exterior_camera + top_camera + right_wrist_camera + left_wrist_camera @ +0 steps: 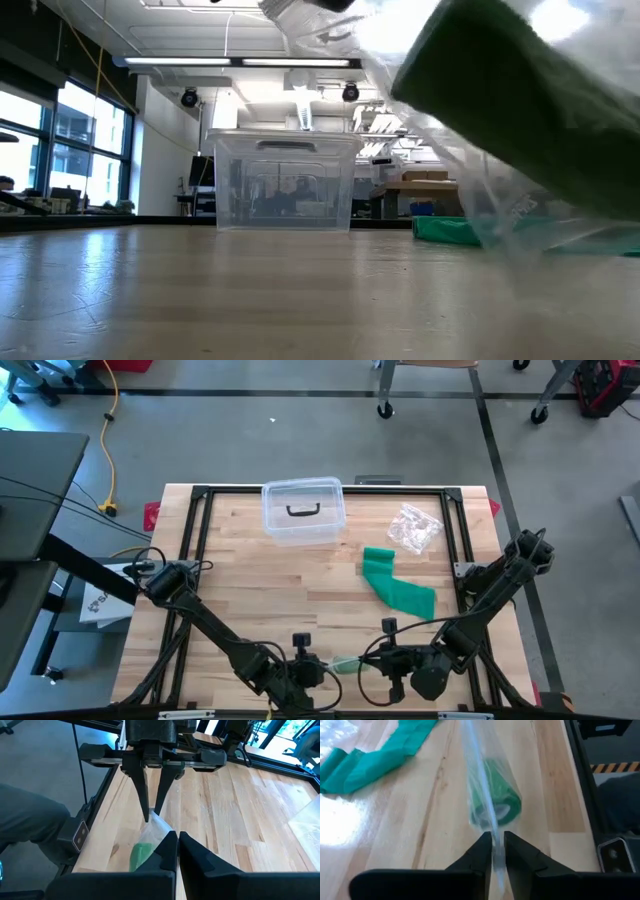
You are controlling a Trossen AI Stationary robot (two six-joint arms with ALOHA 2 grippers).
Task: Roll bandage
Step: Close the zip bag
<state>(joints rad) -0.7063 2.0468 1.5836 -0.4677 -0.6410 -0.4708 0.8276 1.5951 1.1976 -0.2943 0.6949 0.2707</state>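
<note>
Both grippers work at the near edge of the wooden table, close to the black frame rail that borders the top, while the middle of the boards lies open. Between them hangs a clear plastic wrapper with a green bandage roll inside it. The left gripper has its jaws nearly together, pinching one thin end of the film; the right gripper is clamped on the other end. Farther back a loose green bandage strip lies flat and kinked on the wood, with a crumpled clear wrapper just beyond it. At the far side stands a clear lidded plastic box with a dark handle on its lid; it is empty.
</note>
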